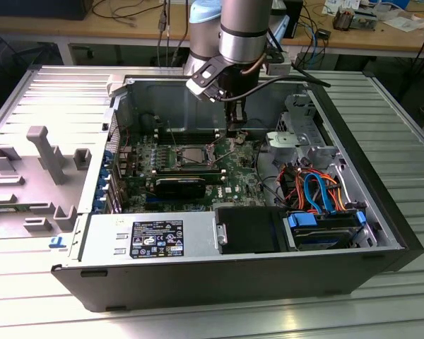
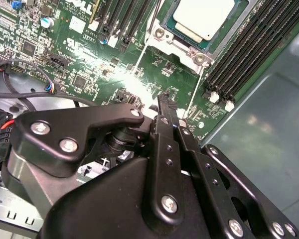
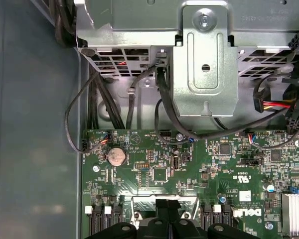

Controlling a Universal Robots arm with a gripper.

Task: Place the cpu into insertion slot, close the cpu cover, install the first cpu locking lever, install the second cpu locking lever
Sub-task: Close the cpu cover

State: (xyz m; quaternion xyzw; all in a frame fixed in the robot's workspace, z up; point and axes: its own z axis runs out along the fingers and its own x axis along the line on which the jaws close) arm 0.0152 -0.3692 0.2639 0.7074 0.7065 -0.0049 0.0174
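Found case [image 1: 381, 212] laid on its side on desk [image 1: 198, 321], open face up. Likely set so for straight-down reach to board [image 3: 154, 159].

Logged cpu [image 2: 204, 17] already in slot [image 2: 179, 46], silvery top up, flat and square within the rim. Judged it seated, not merely dropped in. Saw cover [image 2: 237, 25] apparently folded down around cpu; could not confirm full closure.

Spotted end effector [image 1: 234, 129] low inside case, just beside slot toward the exterior view's right, hung near-vertical over board. Read end effector [image 2: 163, 101] as clenched in the second wrist view: fingers drawn together into one narrow tip, nothing visibly pinched. Judged this deliberate, a slim closed tip being suited to nudging or hooking thin hardware in the cramped space by the slot corner and memory slots [image 2: 249, 45], not to carrying. Noted the same closed end effector [image 3: 167, 206] over board in the first wrist view, pointed toward drive cage [image 3: 204, 59].

Picked out thin wire [image 2: 193, 94] running from slot corner toward the tip. Took it for a locking lever, unlatched by the look of it. Could not tell contact with the tip. Placed the work at the lever stage on that basis.
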